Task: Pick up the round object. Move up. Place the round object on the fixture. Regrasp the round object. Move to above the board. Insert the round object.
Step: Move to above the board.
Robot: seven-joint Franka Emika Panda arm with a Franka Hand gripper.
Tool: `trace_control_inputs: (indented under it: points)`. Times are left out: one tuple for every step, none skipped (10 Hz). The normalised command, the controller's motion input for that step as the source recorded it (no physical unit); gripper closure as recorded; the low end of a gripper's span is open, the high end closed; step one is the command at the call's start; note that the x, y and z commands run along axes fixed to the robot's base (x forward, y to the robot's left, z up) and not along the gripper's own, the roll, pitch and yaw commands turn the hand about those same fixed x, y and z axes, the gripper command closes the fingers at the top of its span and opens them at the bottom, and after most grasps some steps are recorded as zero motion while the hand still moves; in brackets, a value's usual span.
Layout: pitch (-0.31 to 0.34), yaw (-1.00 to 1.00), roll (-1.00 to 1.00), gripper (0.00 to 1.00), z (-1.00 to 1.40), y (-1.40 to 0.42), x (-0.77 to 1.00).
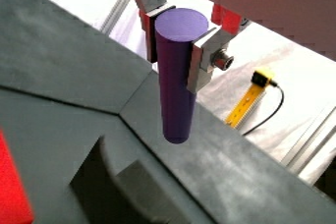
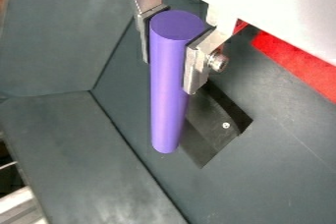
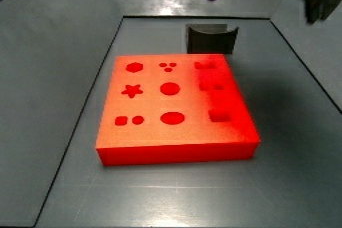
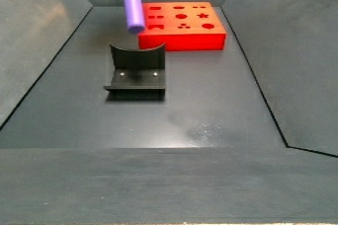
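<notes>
A: Round object (image 2: pixel 165 81), purple and slim: we are seeing it clamped near its upper end between the silver fingers (image 2: pixel 197 59) of the tool (image 1: pixel 180 33), hanging well clear of the floor.

B: And which step are we judging to be in hand?

A: We are reading this as the move up, or the carry from the fixture toward the board. In a side view the peg is hanging tilted above and just behind that dark notched block; the fixture itself is standing bare.

B: What is the next move calling for?

A: We are expecting a move that brings the peg above the board, so the tool will need lining up over the matching hole before letting go.

B: And the arm's pose?

A: We are seeing little of it. The tool is sitting high, mostly out of both side views, pointing down at a slant. The board (image 3: pixel 174 107) is lying near the fixture, its cut-outs unfilled.
</notes>
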Motion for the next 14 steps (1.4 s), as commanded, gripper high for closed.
trace_control_inputs:
  points:
    - [-0.013, 0.07, -0.01, 1.0, 0.4, -0.05, 0.03]
    - [-0.007, 0.05, -0.02, 1.0, 0.22, -0.04, 0.02]
    - [-0.097, -0.15, -1.0, 1.0, 0.72, -1.0, -0.9]
    - [-0.102, -0.16, -1.0, 1.0, 0.73, -1.0, -0.91]
    - [-0.129, -0.16, -1.0, 1.0, 0.77, -0.97, -1.0]
    - [-0.13, -0.17, -1.0, 1.0, 0.72, -0.92, -1.0]
    - [-0.127, -0.18, -1.0, 1.0, 0.72, -0.9, -1.0]
    - [-0.119, -0.19, -1.0, 1.0, 0.57, -0.69, -0.81]
    - [-0.105, -0.19, -1.0, 1.0, 0.28, -0.32, -0.44]
    - [-0.089, -0.19, -1.0, 1.0, 0.13, -0.13, -0.24]
    - [-0.073, -0.2, -1.0, 1.0, 0.07, -0.07, -0.15]
    - [-0.067, -0.2, -1.0, 1.0, 0.07, -0.05, -0.12]
    - [-0.06, -0.19, -1.0, 1.0, 0.02, 0.0, -0.08]
    - [-0.058, -0.19, -1.0, 1.0, 0.01, 0.01, -0.07]
